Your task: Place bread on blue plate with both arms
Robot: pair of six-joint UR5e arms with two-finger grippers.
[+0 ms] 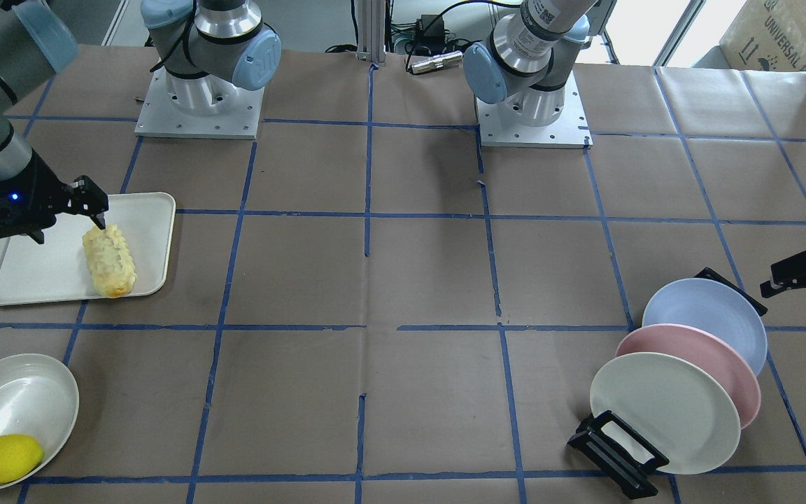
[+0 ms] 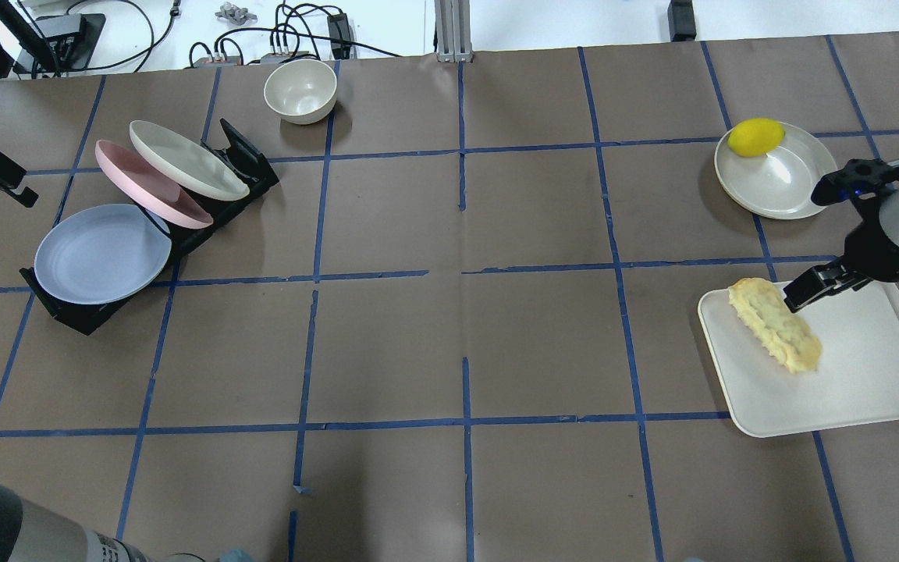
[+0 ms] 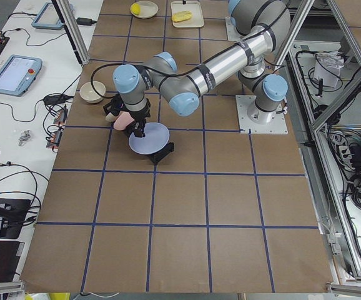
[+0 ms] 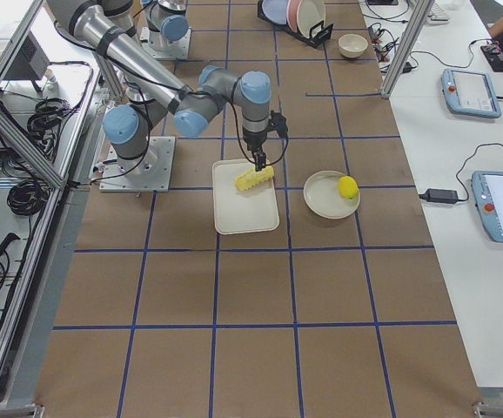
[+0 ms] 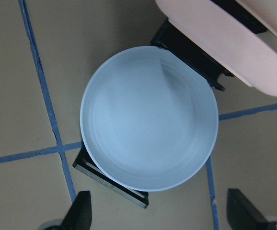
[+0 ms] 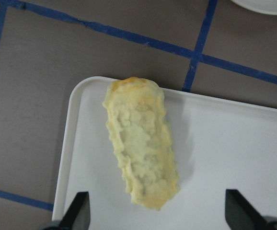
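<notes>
Right claw (image 6: 158,213) gapes over bread (image 6: 141,143), left claw (image 5: 161,213) over blue plate (image 5: 149,117); box (image 1: 788,31) reads UNIVERSAL.

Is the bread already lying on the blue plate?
No, the bread lies on the white tray, while the blue plate leans empty in the black rack at the table's other end.

**Camera layout**
Overhead and front views look down on the table (image 1: 431,280) from opposite sides; side views look along it from either end. Wrist cameras sit close above the blue plate (image 5: 148,124) (left) and bread (image 6: 141,143) (right), both seen overhead.
</notes>
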